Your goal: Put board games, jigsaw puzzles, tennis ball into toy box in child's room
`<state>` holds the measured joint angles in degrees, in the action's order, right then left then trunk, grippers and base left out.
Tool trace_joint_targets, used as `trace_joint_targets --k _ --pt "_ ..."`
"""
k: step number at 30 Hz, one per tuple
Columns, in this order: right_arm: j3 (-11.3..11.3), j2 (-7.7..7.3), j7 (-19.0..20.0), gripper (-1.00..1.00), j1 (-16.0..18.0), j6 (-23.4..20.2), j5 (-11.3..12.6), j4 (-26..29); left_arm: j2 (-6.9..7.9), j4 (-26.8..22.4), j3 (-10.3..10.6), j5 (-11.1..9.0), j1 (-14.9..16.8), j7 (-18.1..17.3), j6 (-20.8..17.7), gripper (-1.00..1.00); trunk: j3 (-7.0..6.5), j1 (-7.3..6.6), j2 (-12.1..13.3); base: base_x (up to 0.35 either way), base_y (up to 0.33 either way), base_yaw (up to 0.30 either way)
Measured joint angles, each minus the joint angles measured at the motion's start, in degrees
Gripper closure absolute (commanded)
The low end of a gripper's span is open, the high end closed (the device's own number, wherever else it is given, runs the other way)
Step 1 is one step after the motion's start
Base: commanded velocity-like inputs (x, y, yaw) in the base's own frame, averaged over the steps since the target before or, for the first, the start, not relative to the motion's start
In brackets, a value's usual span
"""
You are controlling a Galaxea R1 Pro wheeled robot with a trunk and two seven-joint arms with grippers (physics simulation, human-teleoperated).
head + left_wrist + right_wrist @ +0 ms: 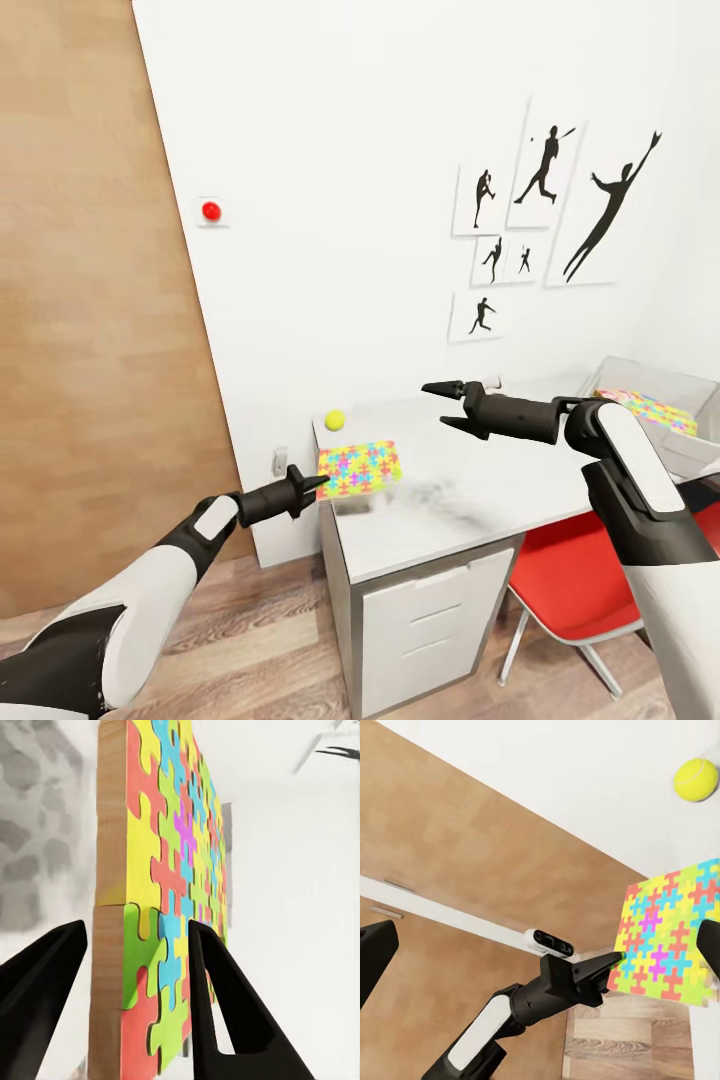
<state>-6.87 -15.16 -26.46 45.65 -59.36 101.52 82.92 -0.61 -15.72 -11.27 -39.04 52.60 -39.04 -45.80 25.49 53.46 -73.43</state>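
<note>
Puzzle (358, 469) at table (470, 505) end, ball (334, 420) at its 11 o'clock, both unboxed; left gripper (312, 484) straddling its edge, contact unclear, right gripper (448, 404) spread, empty; second puzzle (648, 408) already in box (690, 380).

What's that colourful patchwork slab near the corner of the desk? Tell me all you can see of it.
It is a jigsaw puzzle: a thin flat rectangle patterned with interlocking yellow, green, pink, blue and orange pieces, its side edge looking like pale wood. It is just above the table at the near left corner. A tennis ball sits apart behind it. The left pincer is at it, with its two black fingers straddling the puzzle's edge; whether they touch it is unclear.
</note>
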Motion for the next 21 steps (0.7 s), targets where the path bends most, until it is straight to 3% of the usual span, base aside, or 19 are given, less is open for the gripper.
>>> trace_joint_targets --k 6,21 --pt "0.21 -0.02 -0.02 -1.0 -0.14 0.01 -0.06 -0.01 0.17 -5.56 0.35 0.0 -0.07 0.16 -5.2 1.0 -1.08 -1.32 2.41 0.0 0.0 0.0" --pt "0.42 -0.09 -0.07 -1.0 -0.67 0.02 -0.17 -0.05 0.29 -6.25 0.15 0.16 -0.07 0.18 -6.04 1.0 -3.77 -4.61 8.43 0.0 0.0 0.0"
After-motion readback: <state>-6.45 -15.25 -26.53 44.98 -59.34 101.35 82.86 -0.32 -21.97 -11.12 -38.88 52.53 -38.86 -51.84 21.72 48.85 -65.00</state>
